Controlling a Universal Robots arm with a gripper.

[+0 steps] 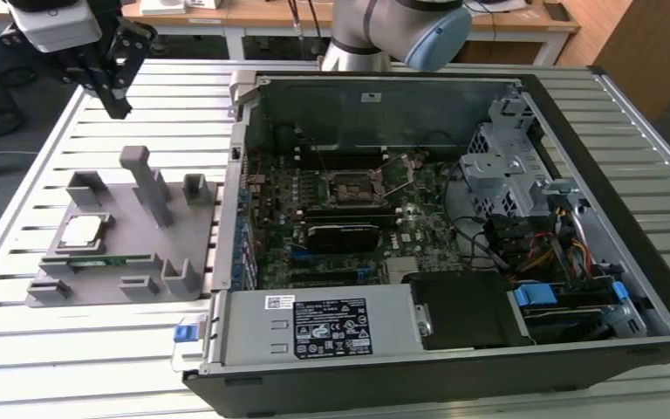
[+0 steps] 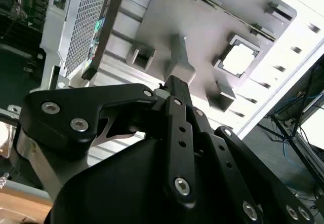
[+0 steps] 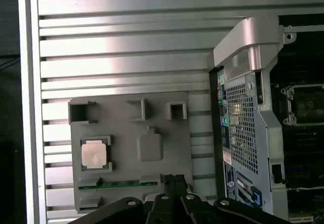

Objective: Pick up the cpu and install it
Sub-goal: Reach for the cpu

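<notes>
One cpu [image 1: 83,230] lies seated in the one grey holder [image 1: 189,236], well below the single gripper [image 1: 115,106] hanging above that holder, fingers closed on nothing.

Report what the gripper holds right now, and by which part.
Nothing is held. The gripper hangs shut and empty in the air; the cpu lies in the grey holder, apart from it.
</notes>
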